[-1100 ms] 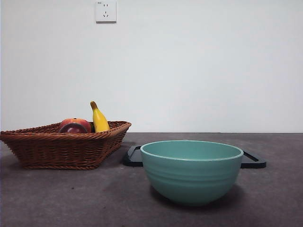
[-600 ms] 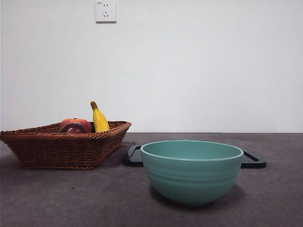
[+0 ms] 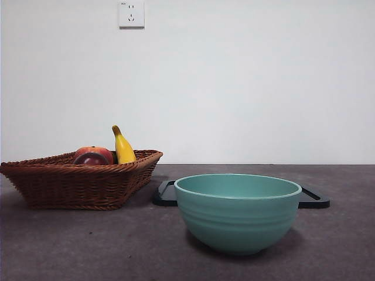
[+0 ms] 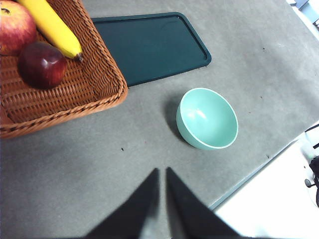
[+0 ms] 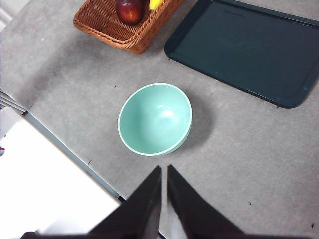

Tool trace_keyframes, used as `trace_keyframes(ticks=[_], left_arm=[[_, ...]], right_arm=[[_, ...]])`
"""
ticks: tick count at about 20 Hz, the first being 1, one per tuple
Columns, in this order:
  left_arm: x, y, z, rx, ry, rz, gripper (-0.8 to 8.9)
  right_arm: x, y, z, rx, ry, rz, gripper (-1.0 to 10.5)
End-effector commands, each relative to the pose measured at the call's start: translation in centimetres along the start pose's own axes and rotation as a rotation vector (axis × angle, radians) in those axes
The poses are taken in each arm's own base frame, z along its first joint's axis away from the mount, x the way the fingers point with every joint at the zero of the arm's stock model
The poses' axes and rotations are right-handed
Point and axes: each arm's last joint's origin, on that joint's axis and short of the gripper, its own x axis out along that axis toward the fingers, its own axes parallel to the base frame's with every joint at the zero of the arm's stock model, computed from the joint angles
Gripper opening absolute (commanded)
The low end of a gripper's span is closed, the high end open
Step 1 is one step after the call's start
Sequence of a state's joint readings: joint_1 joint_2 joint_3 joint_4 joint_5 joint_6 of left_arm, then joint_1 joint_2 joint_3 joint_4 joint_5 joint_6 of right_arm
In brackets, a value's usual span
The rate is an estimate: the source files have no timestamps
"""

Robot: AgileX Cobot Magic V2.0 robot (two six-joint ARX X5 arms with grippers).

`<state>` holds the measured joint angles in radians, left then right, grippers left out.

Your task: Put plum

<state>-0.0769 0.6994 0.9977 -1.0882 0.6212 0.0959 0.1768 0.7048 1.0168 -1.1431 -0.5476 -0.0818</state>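
Observation:
The dark maroon plum point(image 4: 42, 64) point(image 5: 129, 10) point(image 3: 91, 158) lies in the brown wicker basket point(image 4: 75, 94) point(image 3: 76, 181) point(image 5: 107, 27), beside a red-orange fruit point(image 4: 15, 25) point(image 3: 94, 151) and a yellow banana point(image 4: 52, 25) point(image 3: 122, 146). High above the table, my left gripper point(image 4: 162, 174) is shut with nothing in it, well away from the basket. My right gripper point(image 5: 164, 172) is likewise shut and holds nothing, hovering above the table near the teal bowl point(image 5: 155, 118). Neither arm shows in the front view.
The teal bowl point(image 3: 237, 211) point(image 4: 207, 118) stands in front of a dark green flat tray point(image 4: 149, 45) point(image 5: 244, 50) point(image 3: 313, 199). The table's front edge runs close by the bowl in both wrist views. A wall socket point(image 3: 130, 14) sits on the white wall.

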Motion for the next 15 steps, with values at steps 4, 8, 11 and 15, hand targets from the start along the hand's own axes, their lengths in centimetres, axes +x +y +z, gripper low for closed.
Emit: trace_keyframes(ticks=[4,8,11,15], left_arm=[[-0.35,-0.24,0.55,0.037,-0.023,-0.003,4.14],[-0.35,-0.22,0.56,0.037,-0.023,0.002,4.17],[-0.19,0.01,0.63,0.029,-0.012,0.037,4.84],[0.3,0.43,1.07,0.025,-0.006,0.049,4.82]], right_arm=[[-0.28,0.19,0.44,-0.018,-0.017,0.004,3.5],[-0.28,0.19,0.45,-0.018,-0.018,0.004,3.5],[-0.28,0.19,0.48,-0.012,-0.021,0.004,4.0],[-0.28,0.19,0.48,-0.013,-0.021,0.004,4.0]])
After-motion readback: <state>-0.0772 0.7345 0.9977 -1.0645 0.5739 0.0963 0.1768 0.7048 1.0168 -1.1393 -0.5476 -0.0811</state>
